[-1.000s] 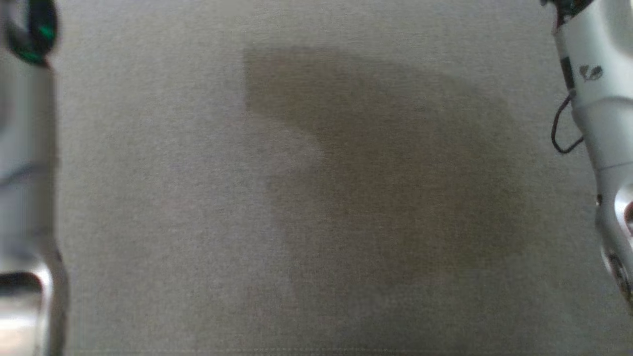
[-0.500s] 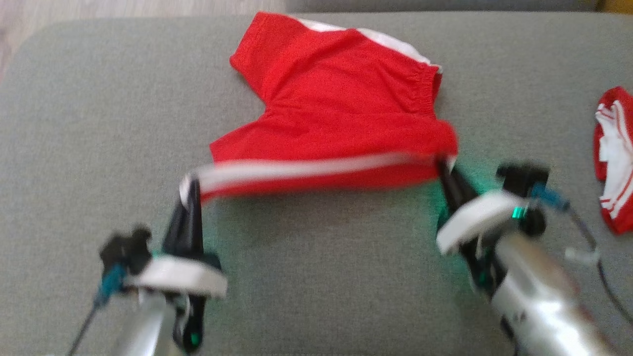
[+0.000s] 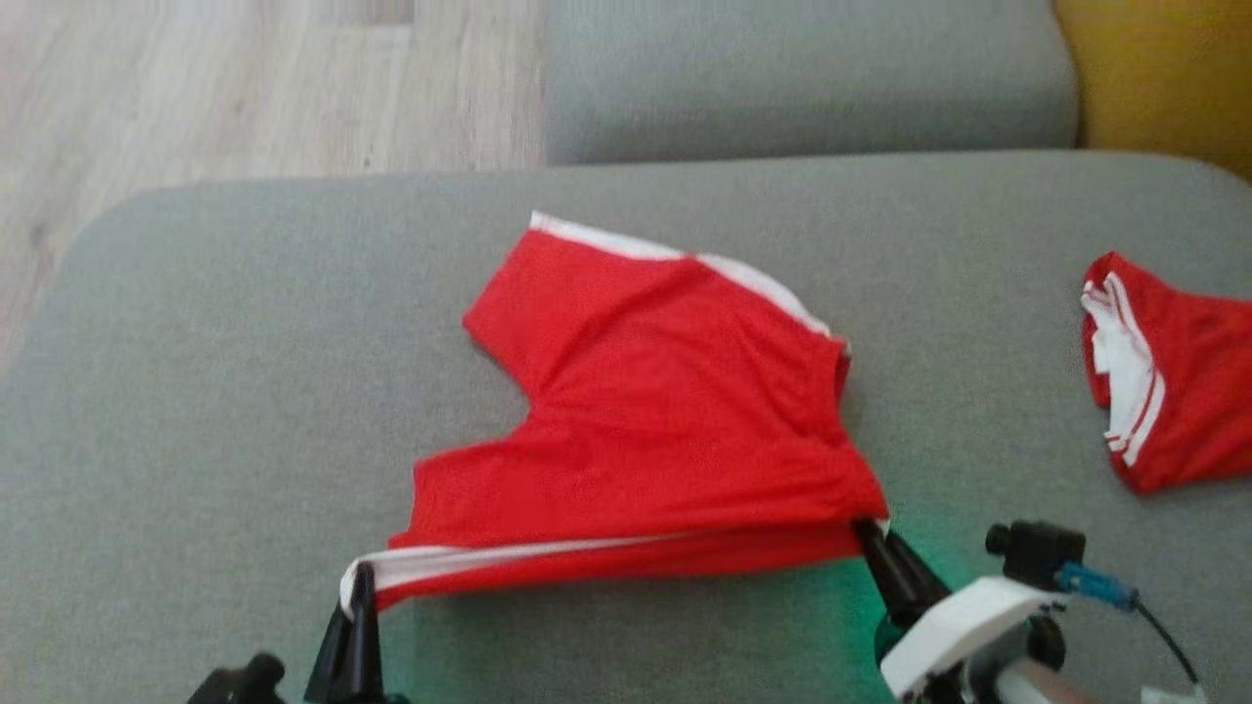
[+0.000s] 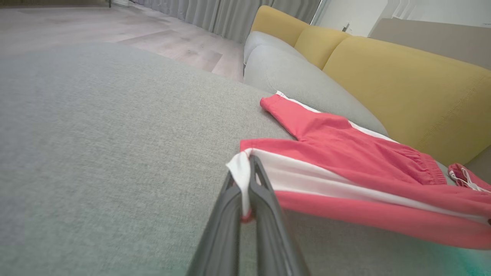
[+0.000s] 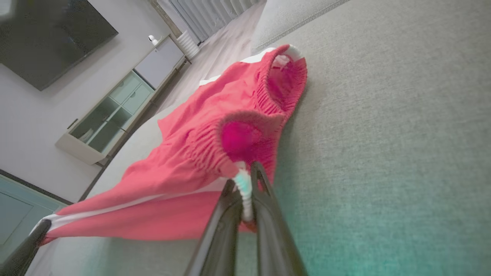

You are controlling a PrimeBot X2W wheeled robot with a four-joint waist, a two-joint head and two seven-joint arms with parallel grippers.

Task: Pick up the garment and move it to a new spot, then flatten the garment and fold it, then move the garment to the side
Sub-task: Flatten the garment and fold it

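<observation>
Partly stretched red shorts (image 3: 665, 411), white-striped.

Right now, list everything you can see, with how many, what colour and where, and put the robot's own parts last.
red shorts: one, red with a white stripe, mid-cushion, near edge stretched between both grippers
second garment: one, red with white stripes, bunched at the cushion's right
cushion: one, grey, under both garments
sofa seat: one, grey, beyond the cushion
backrests: at least two, yellow, behind the sofa seat
floor: one, pale wood, far left
curtains: count unclear, grey, across the floor
television: one, dark, on the wall
cabinet: one, pale, glass-fronted, below the television
left gripper: one, dark, shut on the shorts' white-striped corner
right gripper: one, dark, shut on the waistband corner
</observation>
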